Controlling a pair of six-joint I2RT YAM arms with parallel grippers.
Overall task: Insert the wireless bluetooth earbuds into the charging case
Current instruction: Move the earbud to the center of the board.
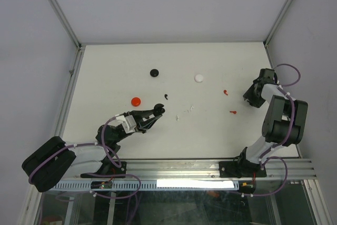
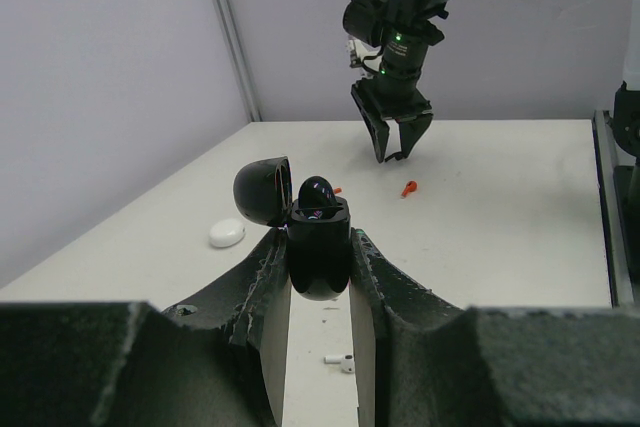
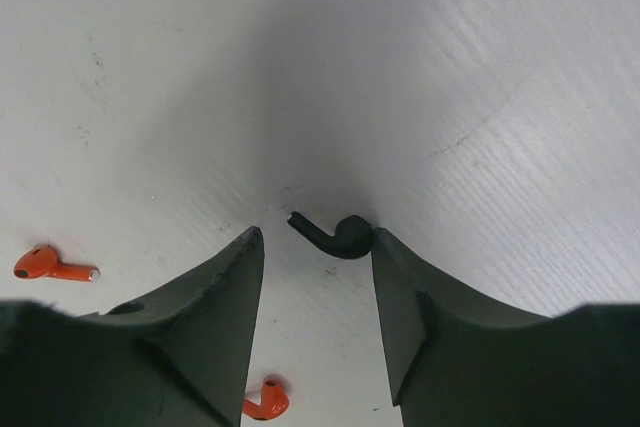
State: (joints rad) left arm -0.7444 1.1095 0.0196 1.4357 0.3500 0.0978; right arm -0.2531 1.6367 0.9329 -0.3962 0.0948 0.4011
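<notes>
Left gripper (image 2: 318,243) clamped on open black case (image 2: 320,272), seated bud (image 2: 318,192) apparently inside | right gripper (image 3: 316,237) part-open astride black earbud (image 3: 350,237), well right of case | red earbuds (image 3: 50,265) loose, uninserted

- The top camera sat high above and behind the arms (image 1: 279,125), looking down from well away on the whole table (image 1: 210,135).
- The left wrist camera rode low behind the left fingers (image 2: 250,297) and the case (image 2: 320,247), facing almost level across the table toward the right gripper (image 2: 393,147) and the far walls (image 2: 500,27).
- The right wrist camera looked steeply down between the right fingers (image 3: 200,327), very near the table.
- All three views shared the red buds (image 1: 225,92); the top and left wrist views also shared the white disc (image 1: 199,78) and the right gripper.
</notes>
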